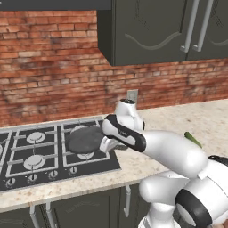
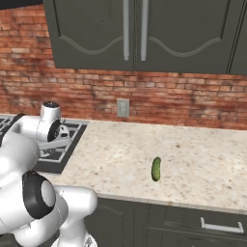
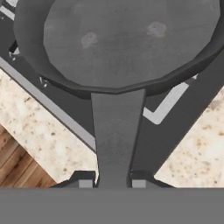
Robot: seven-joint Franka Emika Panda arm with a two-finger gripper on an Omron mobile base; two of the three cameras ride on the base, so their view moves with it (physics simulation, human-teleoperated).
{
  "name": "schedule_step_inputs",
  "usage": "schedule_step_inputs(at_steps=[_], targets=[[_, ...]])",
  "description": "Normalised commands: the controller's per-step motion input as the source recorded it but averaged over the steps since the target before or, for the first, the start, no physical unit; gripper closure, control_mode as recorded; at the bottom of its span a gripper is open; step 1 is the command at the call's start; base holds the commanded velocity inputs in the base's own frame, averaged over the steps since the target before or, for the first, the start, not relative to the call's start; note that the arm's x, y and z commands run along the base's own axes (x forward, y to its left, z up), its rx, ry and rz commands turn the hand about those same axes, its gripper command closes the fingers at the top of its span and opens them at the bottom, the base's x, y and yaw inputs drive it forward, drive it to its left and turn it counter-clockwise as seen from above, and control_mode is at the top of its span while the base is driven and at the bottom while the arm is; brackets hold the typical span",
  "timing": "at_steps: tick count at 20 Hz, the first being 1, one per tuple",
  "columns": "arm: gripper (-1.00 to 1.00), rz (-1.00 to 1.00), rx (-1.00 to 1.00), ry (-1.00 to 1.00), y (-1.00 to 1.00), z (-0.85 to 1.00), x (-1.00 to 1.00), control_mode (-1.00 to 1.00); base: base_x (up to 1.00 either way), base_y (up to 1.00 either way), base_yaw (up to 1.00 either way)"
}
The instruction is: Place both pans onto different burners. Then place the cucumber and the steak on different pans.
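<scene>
Pincer [image 3: 112, 183] pinching the flat handle of a round, matte grey pan [image 3: 131, 39] over the black cooktop [image 1: 49, 171].

The pan [image 1: 86, 139] sits over the right-hand burners of the cooktop [image 1: 26, 171], which is set into the tabletop [image 2: 202, 159] at its left end. The pan's handle [image 3: 116, 135] points right, towards the cooktop's edge. The cucumber [image 2: 156, 169] lies on the tabletop well to the right of the cooktop, below the wall cabinets [image 2: 144, 34].
</scene>
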Motion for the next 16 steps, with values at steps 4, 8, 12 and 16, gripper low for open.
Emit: schedule_step_inputs(at_steps=[4,8,12,16], targets=[[1.0,0.0,-0.02,0.0,0.11,-0.28,0.13,-1.0,0.0,0.0,0.0],[1.0,0.0,-0.01,0.0,0.11,-0.28,0.21,-1.0,0.0,0.0,0.0],[1.0,0.0,0.0,0.0,0.03,-0.23,0.26,-1.0,0.0,0.0,0.0],[1.0,0.01,0.0,0.0,0.03,-0.23,0.25,-1.0,0.0,0.0,0.0]])
